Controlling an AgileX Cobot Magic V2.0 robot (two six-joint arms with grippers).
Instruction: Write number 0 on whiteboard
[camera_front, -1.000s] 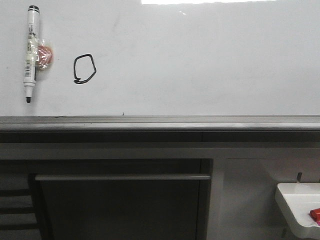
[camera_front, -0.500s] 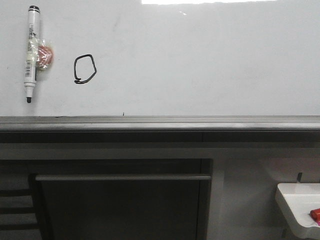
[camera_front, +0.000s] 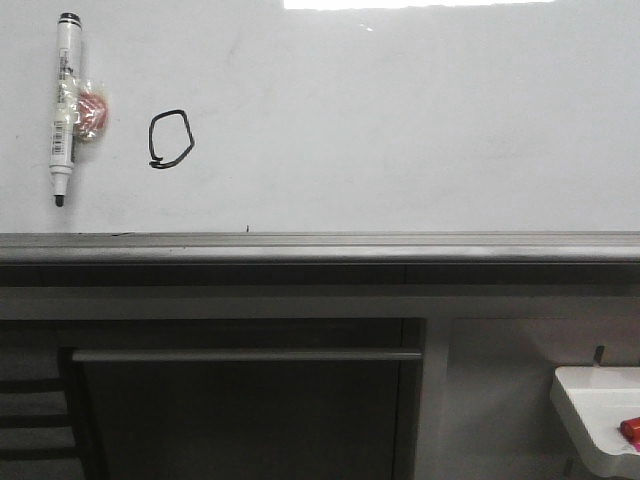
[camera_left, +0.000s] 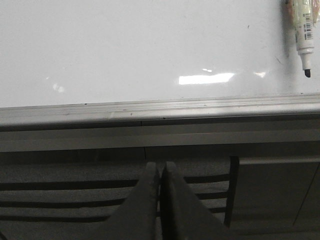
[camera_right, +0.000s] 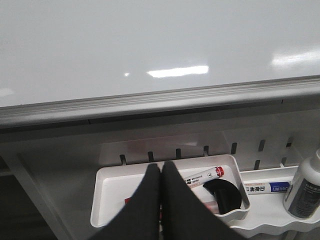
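Note:
The whiteboard (camera_front: 400, 120) fills the upper half of the front view, above its grey metal ledge (camera_front: 320, 245). A small black number 0 (camera_front: 170, 139) is drawn at its left. Left of the loop a white marker pen (camera_front: 65, 105) is stuck to the board, tip down, uncapped; its tip end also shows in the left wrist view (camera_left: 303, 30). My left gripper (camera_left: 160, 167) is shut and empty, below the ledge (camera_left: 160, 107). My right gripper (camera_right: 160, 167) is shut and empty too, over a white tray (camera_right: 110, 200). Neither gripper appears in the front view.
The white tray (camera_front: 590, 410) hangs at the lower right under the ledge, with something red (camera_front: 630, 430) in it. In the right wrist view it holds a red-capped marker (camera_right: 205, 176) and a black round thing (camera_right: 227, 195); a white bottle (camera_right: 305, 187) stands beside it. A dark cabinet bar (camera_front: 245, 354) runs below the ledge.
The front view has shifted very slightly; the 0, the pen and the tray hold their places. No gripper entered that view.

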